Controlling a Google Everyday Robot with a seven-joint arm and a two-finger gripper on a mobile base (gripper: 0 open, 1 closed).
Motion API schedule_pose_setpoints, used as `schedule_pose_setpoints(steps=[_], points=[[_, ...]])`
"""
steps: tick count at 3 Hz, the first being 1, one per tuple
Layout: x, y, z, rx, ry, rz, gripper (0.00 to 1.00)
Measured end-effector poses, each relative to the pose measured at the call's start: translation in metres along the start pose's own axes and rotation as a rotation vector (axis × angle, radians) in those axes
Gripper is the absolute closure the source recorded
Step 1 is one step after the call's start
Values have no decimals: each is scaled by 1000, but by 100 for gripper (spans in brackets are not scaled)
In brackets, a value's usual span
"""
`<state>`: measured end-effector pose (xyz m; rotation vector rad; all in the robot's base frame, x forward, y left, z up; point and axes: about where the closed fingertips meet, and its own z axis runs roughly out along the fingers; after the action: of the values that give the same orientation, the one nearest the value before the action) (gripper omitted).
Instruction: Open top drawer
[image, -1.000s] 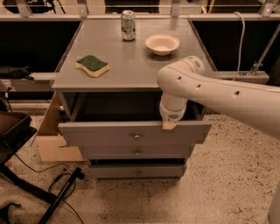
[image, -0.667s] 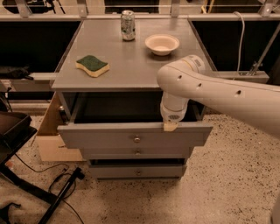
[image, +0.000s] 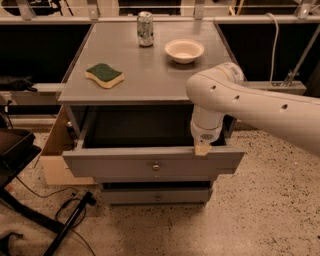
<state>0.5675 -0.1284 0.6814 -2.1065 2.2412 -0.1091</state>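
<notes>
Progress looks good: our wide grey top drawer (image: 120, 162) stands well out toward 6 o'clock. The white arm's gripper (image: 202, 149) sits on the drawer front's upper edge, at 2 o'clock from the small round metal knob (image: 156, 166); whether it grips we cannot tell. We judge a level, straight pull toward 6 o'clock best.

The gripper (image: 202, 149) hangs just below the front edge of the grey tabletop (image: 150, 90), right of its middle. Behind it, on the tabletop, sits a cream bowl (image: 184, 50). Farther back and to the gripper's left a silver drinks can (image: 145, 29) stands upright. A green-topped yellow sponge (image: 104, 75) lies flat well to the gripper's left, nearer the front edge. Below the gripper and a little left is a narrower lower drawer front (image: 156, 195) with a small knob. Far to its left, low down, are a cardboard panel (image: 50, 150) and a black chair (image: 15, 150). Black cables (image: 60, 200) trail over the speckled floor (image: 260, 215).
</notes>
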Motion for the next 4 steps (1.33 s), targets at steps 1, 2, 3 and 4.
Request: schedule_pose_setpoints(steps=[1, 2, 3, 4], points=[[0, 0, -2, -2, 1, 0, 100], [0, 0, -2, -2, 1, 0, 85], [0, 0, -2, -2, 1, 0, 54], [0, 0, -2, -2, 1, 0, 31]])
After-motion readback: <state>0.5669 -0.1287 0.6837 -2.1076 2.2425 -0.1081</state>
